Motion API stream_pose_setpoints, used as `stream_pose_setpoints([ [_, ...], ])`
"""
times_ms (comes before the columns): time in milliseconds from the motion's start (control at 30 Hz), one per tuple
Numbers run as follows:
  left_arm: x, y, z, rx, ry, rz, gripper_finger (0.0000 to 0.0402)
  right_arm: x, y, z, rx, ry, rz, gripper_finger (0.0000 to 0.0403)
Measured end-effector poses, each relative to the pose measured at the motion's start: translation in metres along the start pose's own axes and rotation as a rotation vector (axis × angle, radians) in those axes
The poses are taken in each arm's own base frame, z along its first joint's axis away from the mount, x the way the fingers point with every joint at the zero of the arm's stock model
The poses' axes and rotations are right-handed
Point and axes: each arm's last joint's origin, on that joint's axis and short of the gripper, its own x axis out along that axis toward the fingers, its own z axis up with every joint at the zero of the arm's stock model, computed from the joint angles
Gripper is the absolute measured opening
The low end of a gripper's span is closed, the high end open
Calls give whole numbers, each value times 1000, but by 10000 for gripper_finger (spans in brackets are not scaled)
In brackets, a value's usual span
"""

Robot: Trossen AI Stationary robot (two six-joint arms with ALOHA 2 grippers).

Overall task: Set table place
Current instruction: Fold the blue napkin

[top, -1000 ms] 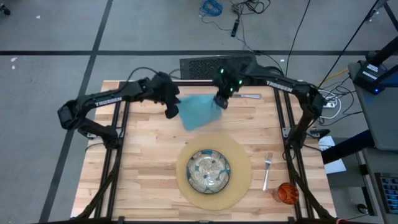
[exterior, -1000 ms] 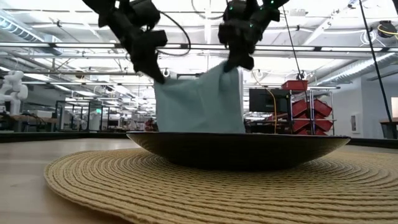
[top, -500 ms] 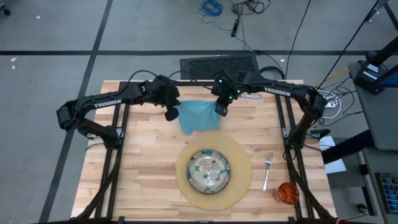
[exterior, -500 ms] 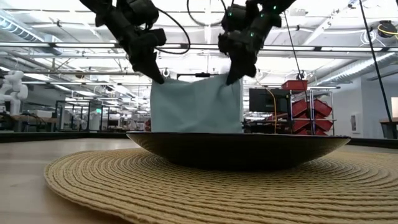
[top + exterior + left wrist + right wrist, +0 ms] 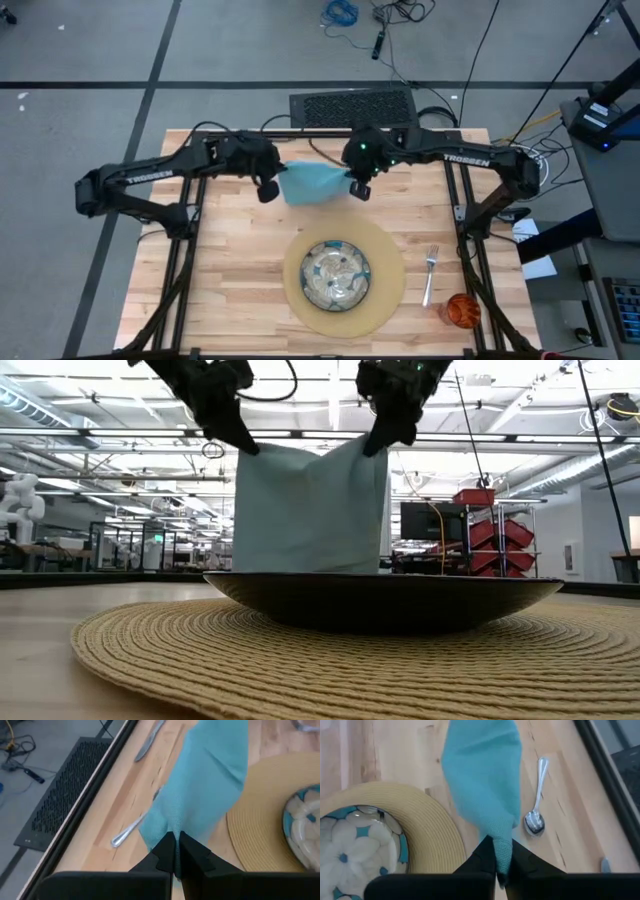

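The teal napkin (image 5: 312, 184) hangs as a sheet between my two grippers, above the far half of the table (image 5: 220, 260). My left gripper (image 5: 268, 189) is shut on its left upper corner and my right gripper (image 5: 358, 189) on its right upper corner. In the low view the napkin (image 5: 310, 510) drops behind the plate, which hides its lower edge. The green-patterned plate (image 5: 337, 276) sits on the round tan placemat (image 5: 388, 292) at the near middle. A spoon (image 5: 535, 818) and a knife (image 5: 149, 742) lie on the wood under the napkin, near the far edge. My left gripper pinches an upper corner of the napkin (image 5: 172, 827) between its two fingers, slanting down from the table's left. The cloth hangs below the fingers and runs across to the other gripper. My right gripper pinches the other upper corner (image 5: 503, 846) between its two fingers, slanting down from the table's right. The cloth bunches at the fingertips and widens beyond them; the top edge between the two holds is nearly level (image 5: 305, 448).
A fork (image 5: 430, 272) lies on the wood just right of the placemat, and an orange cup (image 5: 462, 310) stands at the near right corner. Bare wood lies left of the placemat (image 5: 220, 290).
Both grippers have risen with the napkin, and the right one has come toward the near edge, level with the left. The napkin's top edge, slanted before, is now nearly level, and the cloth hangs higher and flatter between them.
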Motion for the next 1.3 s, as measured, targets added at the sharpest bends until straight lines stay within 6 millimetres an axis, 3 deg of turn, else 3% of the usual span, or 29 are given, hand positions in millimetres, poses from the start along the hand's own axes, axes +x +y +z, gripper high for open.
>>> stream_pose_setpoints([
  [500,-22,-59,2,146,-54,48,0,-20,69,-5,-92,-67,-100,0],
  [800,-29,-84,0,164,-76,65,0,-23,95,-12,-78,-70,-107,0],
  [1000,-27,-84,-1,141,-67,72,0,-19,88,-14,-34,-45,-131,0],
  [1300,3,-63,-8,154,74,254,0,6,55,-24,41,-6,-246,0],
])
